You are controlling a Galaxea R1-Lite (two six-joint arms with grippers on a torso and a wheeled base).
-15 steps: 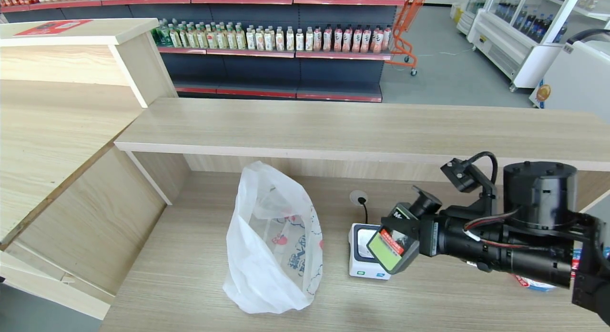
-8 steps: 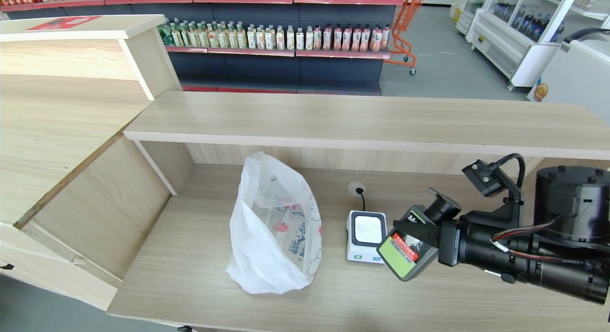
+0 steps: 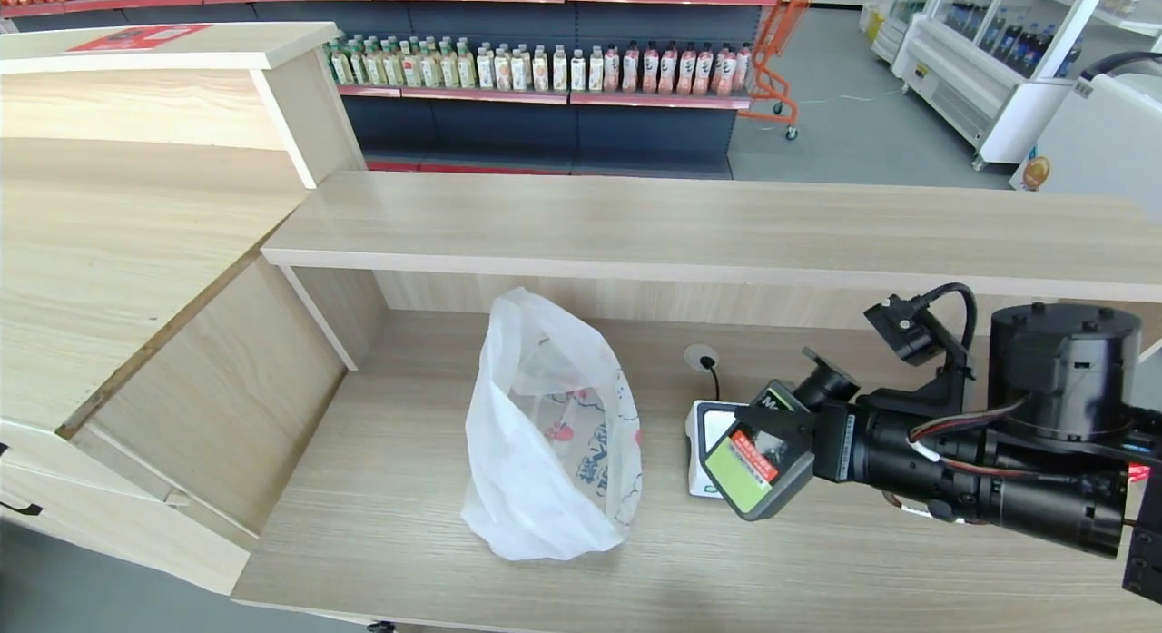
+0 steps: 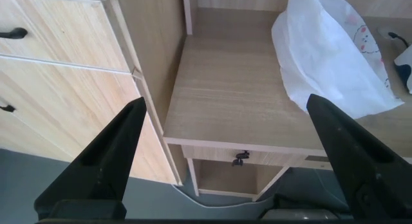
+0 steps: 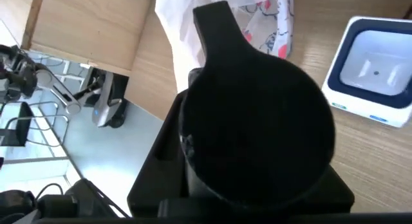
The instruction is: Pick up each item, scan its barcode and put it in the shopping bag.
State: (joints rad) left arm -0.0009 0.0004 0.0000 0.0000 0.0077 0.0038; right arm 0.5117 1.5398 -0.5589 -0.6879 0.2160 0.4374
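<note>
Supermarket checkout counter (image 3: 408,524) of pale wood, with shelves of bottles (image 3: 545,68) far behind. My right gripper (image 3: 786,436) is clamped on a dark canister (image 3: 740,465), held just above the white scanner (image 3: 701,430), to the right of the shopping bag (image 3: 549,433). The canister's long axis is tilted across my forearm, black cap end up at the back right; its green, red-labelled end faces left and toward the near edge. I judge it rigid, light and smooth-walled, so best gripped round the body, leaving the label free. The bag is thin and limp, its mouth opening upward. My left gripper (image 4: 225,153) hangs near the counter's near left corner, fingers spread wide.
</note>
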